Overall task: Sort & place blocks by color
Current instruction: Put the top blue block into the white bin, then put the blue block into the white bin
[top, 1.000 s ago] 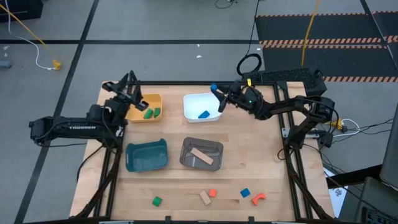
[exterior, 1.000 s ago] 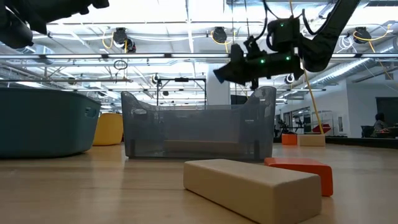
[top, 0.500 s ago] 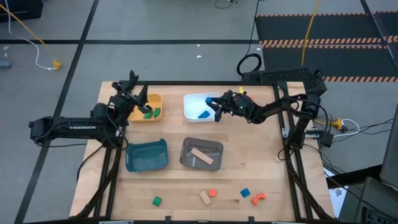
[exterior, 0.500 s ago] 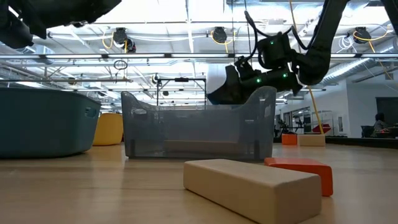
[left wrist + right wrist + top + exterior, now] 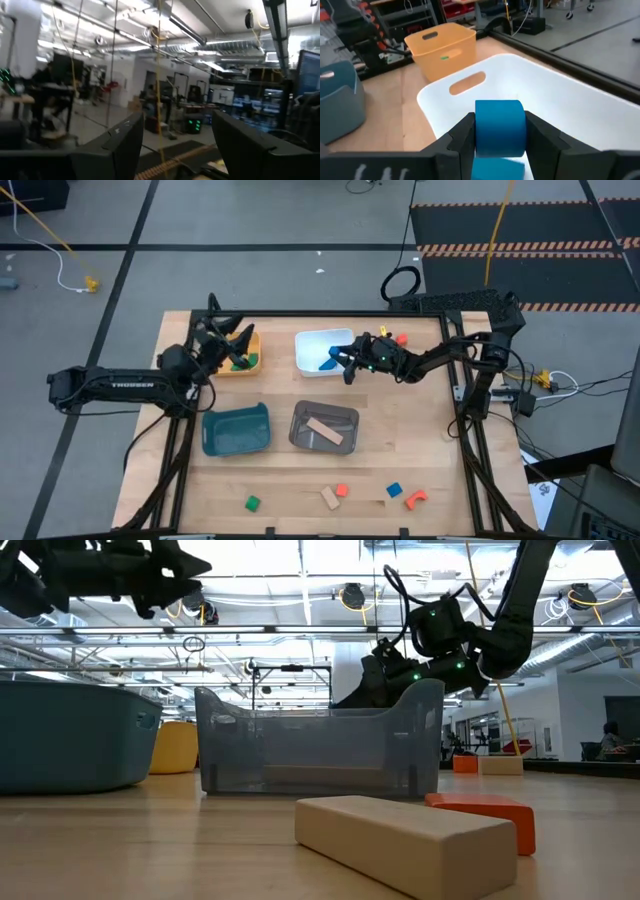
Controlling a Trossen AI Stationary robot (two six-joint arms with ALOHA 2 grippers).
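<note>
My right gripper (image 5: 342, 363) is shut on a blue block (image 5: 500, 127), low over the white bin (image 5: 312, 340). A second blue block (image 5: 497, 167) lies in that bin just under the held one. My left gripper (image 5: 228, 340) stands open and holds nothing above the yellow bin (image 5: 250, 338), where green blocks (image 5: 238, 363) lie. In the grey bin (image 5: 345, 418) is a tan bar (image 5: 324, 430). Near the front edge a green block (image 5: 252, 503), a tan block (image 5: 329, 498), an orange block (image 5: 342, 490), a blue block (image 5: 394, 490) and an orange arch (image 5: 416, 500) rest on the table. My right gripper pinches the blue block by two opposite sides (image 5: 479, 131) between its two fingers. The fingers come from the table's right, nearly level and slanting slightly down. The block is lifted clear inside the white bin's rim, just above the other blue block.
A teal bin (image 5: 236, 430) stands left of the grey bin. In the low view the tan block (image 5: 410, 840) and orange block (image 5: 485, 815) lie in front of the grey bin (image 5: 320, 750). Bare wood lies between the bins and the front row of blocks.
My right gripper has come down and toward the table's left with the blue block, from above the white bin's far right corner into the bin. My left gripper has rolled about its own axis, dipped a little and shifted slightly over the yellow bin.
</note>
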